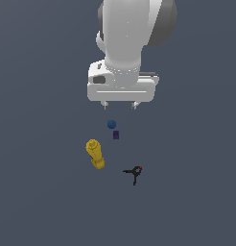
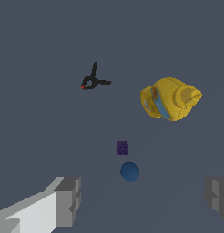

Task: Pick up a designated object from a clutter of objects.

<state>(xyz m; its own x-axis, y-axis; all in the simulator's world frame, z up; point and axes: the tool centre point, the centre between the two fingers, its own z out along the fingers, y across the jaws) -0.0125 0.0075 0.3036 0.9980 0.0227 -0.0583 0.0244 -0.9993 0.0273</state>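
Observation:
The small dark blue ball [image 1: 112,124] lies on the grey floor just in front of my gripper [image 1: 120,104]. In the wrist view the ball [image 2: 129,171] sits a little ahead of the two fingertips [image 2: 68,200], roughly midway between them. My gripper [image 2: 143,200] is open wide, empty, and hangs above the floor. A tiny dark purple block [image 1: 116,135] lies right beside the ball, apart from it; it also shows in the wrist view [image 2: 122,147].
A yellow bottle-like object [image 1: 95,153] stands upright toward the exterior view's left; in the wrist view [image 2: 170,98] it shows a blue label. A black clamp-like tool with a red tip [image 1: 134,172] lies farther out, also seen in the wrist view [image 2: 92,81].

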